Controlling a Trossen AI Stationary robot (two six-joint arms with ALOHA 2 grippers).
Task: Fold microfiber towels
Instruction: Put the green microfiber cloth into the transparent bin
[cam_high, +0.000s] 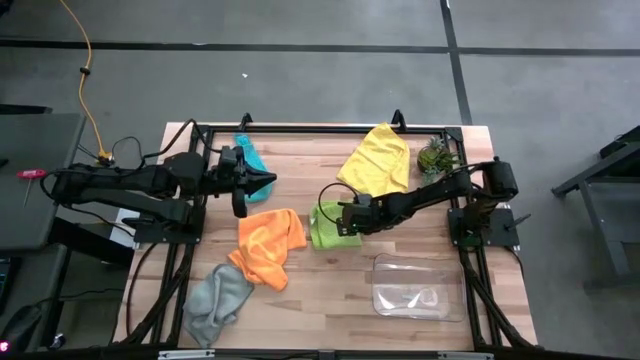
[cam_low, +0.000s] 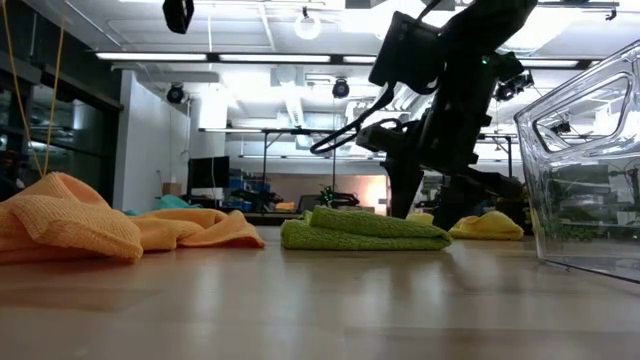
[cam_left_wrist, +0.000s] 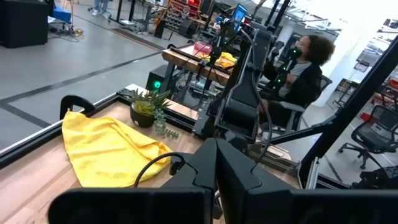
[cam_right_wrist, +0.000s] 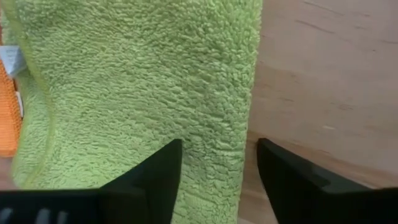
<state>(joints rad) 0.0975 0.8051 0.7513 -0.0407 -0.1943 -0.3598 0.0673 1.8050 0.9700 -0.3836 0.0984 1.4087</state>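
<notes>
One lime green towel (cam_high: 325, 227) lies folded mid-table beside the orange towel (cam_high: 268, 245), right gripper (cam_right_wrist: 217, 165) low over its edge, fingers spread, gripping nothing; straddle the edge squarely before pinching, left gripper (cam_high: 268, 182) parked shut near the teal towel (cam_high: 251, 157).

My bench sits on a grey concrete floor (cam_high: 300, 60) crossed by dark seam lines, with a yellow cable (cam_high: 88, 75) trailing at the left. Level view: white ceiling with long strip lights (cam_low: 170, 56), and black cameras hung overhead. Beyond my table edge, a person (cam_left_wrist: 305, 74) sits among office chairs (cam_left_wrist: 373, 140) and another wooden workbench (cam_left_wrist: 193, 59).
</notes>
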